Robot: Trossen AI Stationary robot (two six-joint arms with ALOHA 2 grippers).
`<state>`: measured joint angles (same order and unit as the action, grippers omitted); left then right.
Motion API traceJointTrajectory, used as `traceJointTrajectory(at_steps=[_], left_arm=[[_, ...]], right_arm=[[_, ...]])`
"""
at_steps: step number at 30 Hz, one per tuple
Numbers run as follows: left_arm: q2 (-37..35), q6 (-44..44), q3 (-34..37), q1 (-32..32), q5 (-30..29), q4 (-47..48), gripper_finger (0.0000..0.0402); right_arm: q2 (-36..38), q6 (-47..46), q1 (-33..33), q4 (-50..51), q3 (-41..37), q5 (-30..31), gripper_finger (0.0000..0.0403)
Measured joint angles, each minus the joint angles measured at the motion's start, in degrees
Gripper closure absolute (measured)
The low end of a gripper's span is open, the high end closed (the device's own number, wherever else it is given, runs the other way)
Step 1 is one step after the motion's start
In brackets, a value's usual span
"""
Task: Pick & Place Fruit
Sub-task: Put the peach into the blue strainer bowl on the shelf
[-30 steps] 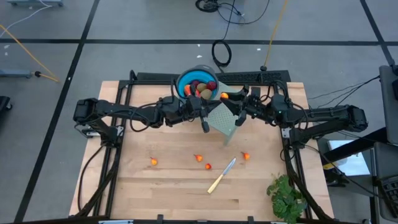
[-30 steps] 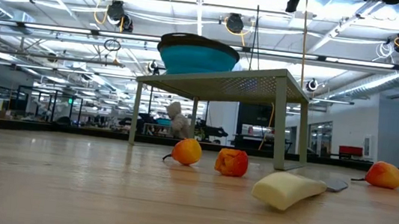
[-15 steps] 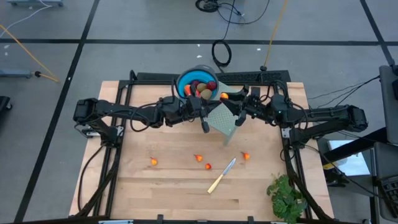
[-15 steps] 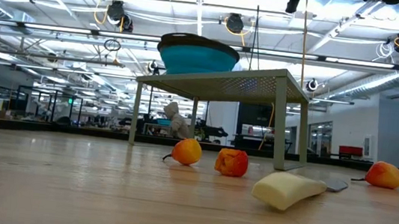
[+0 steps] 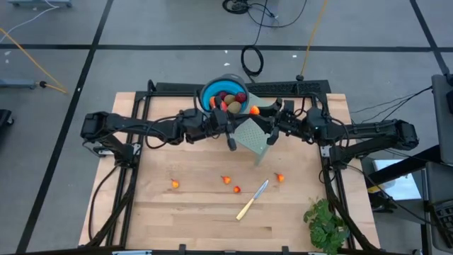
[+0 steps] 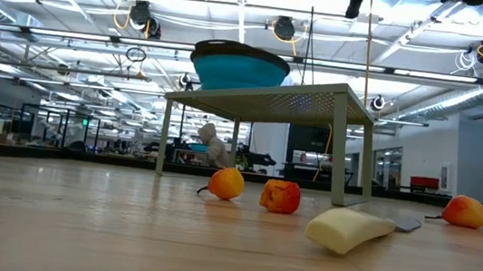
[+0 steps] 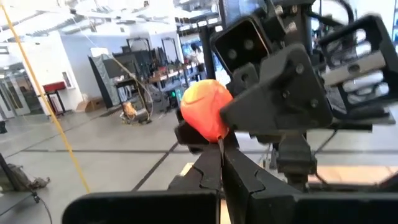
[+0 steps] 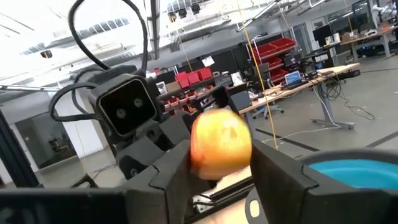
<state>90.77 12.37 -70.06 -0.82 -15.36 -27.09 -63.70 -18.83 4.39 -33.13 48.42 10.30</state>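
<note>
A blue bowl [image 5: 225,95] stands on a small green stand [image 5: 253,134] at the table's far middle. It holds brownish-green, dark red and red-orange fruit [image 5: 228,99]. My right gripper [image 8: 221,167] comes from the right and is part open around a small orange-red fruit [image 5: 255,110], high beside the bowl's right rim. My left gripper [image 7: 219,158] comes from the left, shut, with its tips just under that fruit [image 7: 207,112]. Several more small orange-red fruits [image 5: 226,180] lie on the wooden table. My right gripper no longer pinches the small fruit by its two sides [image 8: 198,152] between its two fingers [image 8: 277,171]. The fingers come nearly level from the table's right. The fruit is lifted clear, above the stand and next to the bowl's rim. My left gripper's shut tips stand close under the fruit's lower end [image 7: 217,138]; they hold it by its stem.
A pale-handled knife [image 5: 253,199] lies near the table's middle front. A leafy green bunch [image 5: 325,225] sits at the front right corner. Loose small fruits lie at the left [image 5: 174,184], middle [image 5: 237,189] and right [image 5: 279,177] of the board.
</note>
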Motion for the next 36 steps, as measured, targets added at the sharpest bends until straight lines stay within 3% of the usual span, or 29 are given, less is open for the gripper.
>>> traceJointTrajectory(at_steps=[18, 36], left_arm=[[-0.9, 1.1, 0.0, -0.6, -1.3, 3.2, 0.0401], [-4.5, 3.1, 0.0, -2.1, -9.8, 10.1, 0.0401]], right_arm=[[0.0, 0.0, 0.0, 0.4, 0.0, 0.1, 0.0159], [0.0, 0.2, 0.1, 2.6, 0.0, 1.9, 0.0160]])
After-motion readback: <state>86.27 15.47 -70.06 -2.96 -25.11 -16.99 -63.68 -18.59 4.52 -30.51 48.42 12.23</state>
